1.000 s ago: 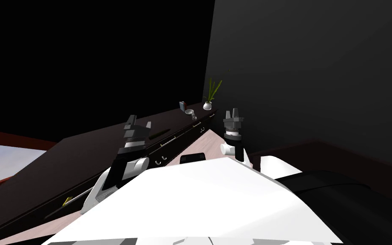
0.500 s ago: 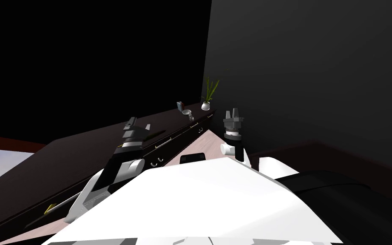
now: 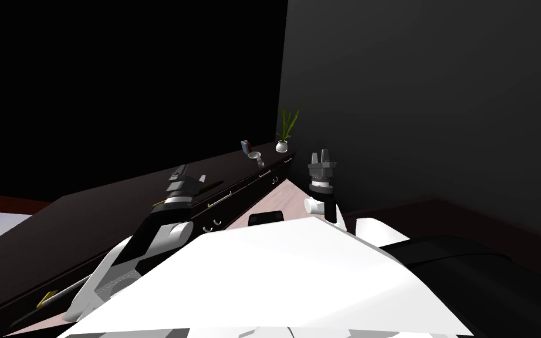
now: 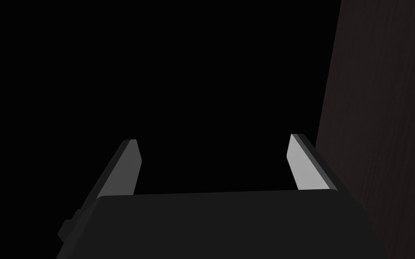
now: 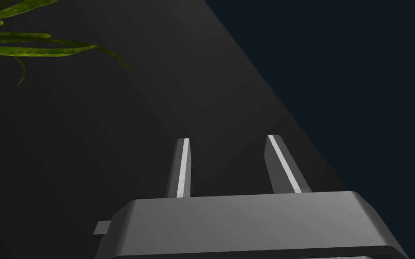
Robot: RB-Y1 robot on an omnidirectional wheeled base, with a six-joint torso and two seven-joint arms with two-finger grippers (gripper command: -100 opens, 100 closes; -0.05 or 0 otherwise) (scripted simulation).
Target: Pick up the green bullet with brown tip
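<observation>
Green and slim, the bullet lies on the dark sideboard in the head view, just beside your left gripper, on its plant-ward side. The right gripper is held up, well apart from both.

In the left wrist view the fingers stand wide apart with nothing between them. Swing the hand until the bullet sits between the blades, then close across its narrow width.

In the right wrist view the fingers show a narrower, empty gap. Leave that arm parked.

Left arm stretched forward; left pincer fingers spread wide. Right forearm upright; right pincer pointing up, fingers parted more narrowly.
</observation>
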